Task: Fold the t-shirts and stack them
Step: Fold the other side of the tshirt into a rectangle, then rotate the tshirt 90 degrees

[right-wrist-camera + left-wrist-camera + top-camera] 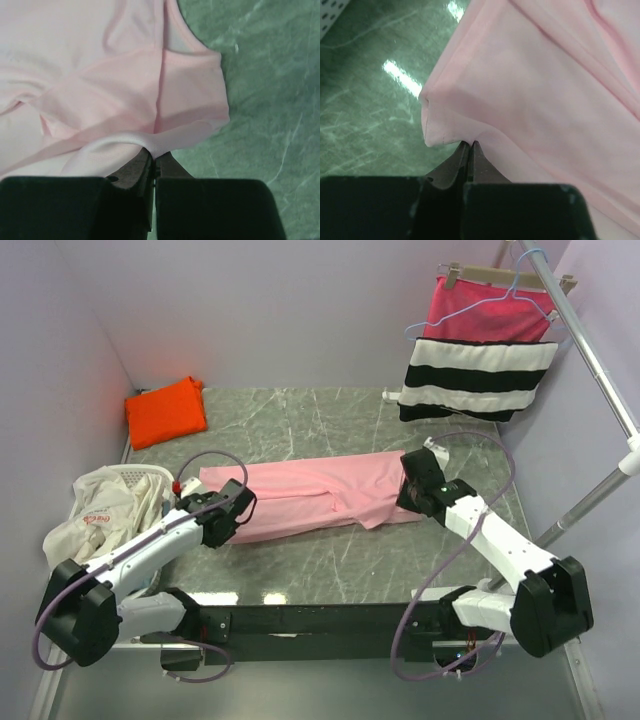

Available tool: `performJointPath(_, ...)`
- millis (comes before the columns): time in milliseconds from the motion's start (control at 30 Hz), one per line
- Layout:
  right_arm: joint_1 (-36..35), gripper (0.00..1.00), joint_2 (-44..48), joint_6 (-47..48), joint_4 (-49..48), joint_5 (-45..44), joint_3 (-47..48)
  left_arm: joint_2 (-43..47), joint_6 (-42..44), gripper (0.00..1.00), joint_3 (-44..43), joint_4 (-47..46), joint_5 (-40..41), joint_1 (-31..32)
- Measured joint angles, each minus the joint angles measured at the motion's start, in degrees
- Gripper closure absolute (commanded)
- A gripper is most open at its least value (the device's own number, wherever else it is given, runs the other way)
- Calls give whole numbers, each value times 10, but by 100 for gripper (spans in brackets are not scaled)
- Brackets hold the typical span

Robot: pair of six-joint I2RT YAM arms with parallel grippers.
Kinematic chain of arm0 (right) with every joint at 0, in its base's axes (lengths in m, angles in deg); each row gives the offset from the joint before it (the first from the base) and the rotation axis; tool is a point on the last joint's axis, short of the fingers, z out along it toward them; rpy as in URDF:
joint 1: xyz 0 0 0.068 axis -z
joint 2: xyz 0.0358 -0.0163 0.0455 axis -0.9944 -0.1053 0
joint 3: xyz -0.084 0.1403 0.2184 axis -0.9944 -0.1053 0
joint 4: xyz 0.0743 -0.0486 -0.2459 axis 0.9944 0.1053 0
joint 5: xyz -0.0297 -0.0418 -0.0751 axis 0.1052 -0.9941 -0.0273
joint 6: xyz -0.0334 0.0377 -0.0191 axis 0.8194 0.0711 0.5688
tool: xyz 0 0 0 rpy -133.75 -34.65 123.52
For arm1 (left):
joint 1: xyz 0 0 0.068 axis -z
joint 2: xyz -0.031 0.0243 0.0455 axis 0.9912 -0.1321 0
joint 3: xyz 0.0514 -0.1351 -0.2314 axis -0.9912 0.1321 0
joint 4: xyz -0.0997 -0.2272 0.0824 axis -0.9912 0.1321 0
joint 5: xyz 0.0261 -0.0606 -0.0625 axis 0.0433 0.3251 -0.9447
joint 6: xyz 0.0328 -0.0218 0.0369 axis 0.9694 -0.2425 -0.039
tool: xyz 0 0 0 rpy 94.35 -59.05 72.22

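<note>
The light pink t-shirt (315, 490) lies as a long band across the middle of the green marble table. My left gripper (238, 502) is shut on its left end; in the left wrist view the closed tips (469, 145) pinch the hem of the pink t-shirt (530, 85). My right gripper (412, 480) is shut on its right end; in the right wrist view the tips (154, 154) clamp a fold of the pink t-shirt (125, 85). The orange t-shirt (166, 411) lies folded at the back left corner.
A white basket (112, 502) with cloth stands at the left edge beside my left arm. A black-and-white striped cloth (475, 380) and a magenta cloth on a hanger (488, 312) hang from a rail (590, 350) at the back right.
</note>
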Motion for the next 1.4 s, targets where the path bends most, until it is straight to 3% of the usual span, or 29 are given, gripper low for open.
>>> performJointPath(400, 44, 100, -179, 61, -44, 36, 114, -93, 108, 99, -27, -106, 3, -94)
performJointPath(433, 46, 98, -197, 64, -45, 38, 126, -111, 119, 99, -38, -114, 4, -98)
performJointPath(500, 49, 76, -240, 70, -49, 43, 153, -146, 136, 96, -60, -127, 11, -106)
performJointPath(533, 50, 72, -262, 73, -46, 44, 168, -166, 148, 95, -75, -132, 15, -109)
performJointPath(567, 51, 62, -285, 74, -44, 43, 185, -184, 156, 88, -89, -137, 20, -111)
performJointPath(600, 52, 45, -306, 78, -42, 41, 203, -204, 165, 79, -108, -139, 28, -115)
performJointPath(633, 53, 44, -325, 81, -43, 38, 219, -217, 172, 69, -121, -142, 33, -117)
performJointPath(667, 54, 43, -336, 83, -45, 34, 229, -234, 179, 44, -139, -145, 43, -120)
performJointPath(700, 54, 38, -340, 85, -45, 26, 235, -244, 186, 34, -149, -147, 50, -123)
performJointPath(767, 54, 36, -339, 88, -44, 3, 241, -259, 199, 23, -170, -148, 65, -131)
performJointPath(1000, 56, 36, -292, 99, -51, -31, 241, -261, 220, 20, -191, -151, 97, -155)
performJointPath(1400, 56, 36, -329, 96, -90, 106, 232, -259, 290, 20, -191, -230, 20, -154)
